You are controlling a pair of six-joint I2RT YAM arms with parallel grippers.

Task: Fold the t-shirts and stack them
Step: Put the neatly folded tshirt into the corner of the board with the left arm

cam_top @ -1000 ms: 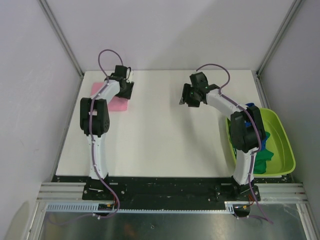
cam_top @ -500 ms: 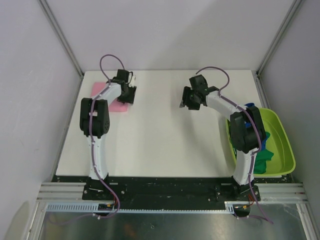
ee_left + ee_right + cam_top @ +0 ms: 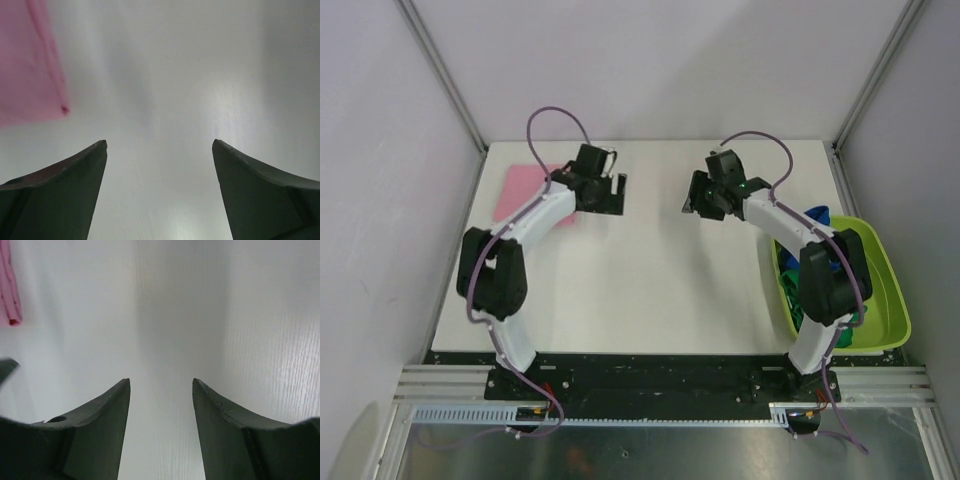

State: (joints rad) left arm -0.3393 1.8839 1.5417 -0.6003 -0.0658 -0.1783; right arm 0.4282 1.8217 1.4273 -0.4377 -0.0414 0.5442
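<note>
The left gripper (image 3: 618,192), wide open and empty, hung just right of the pink shirt (image 3: 525,186) at far left. The right gripper (image 3: 692,200) gaped empty too. A green shirt (image 3: 793,300) and blue shirt (image 3: 818,213) lay in the tub (image 3: 898,305) at right.

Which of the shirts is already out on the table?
The light pink t-shirt, lying flat at the far left corner of the table. The dark green t-shirt and royal blue t-shirt lie bunched in the lime-green tub on the right.
</note>
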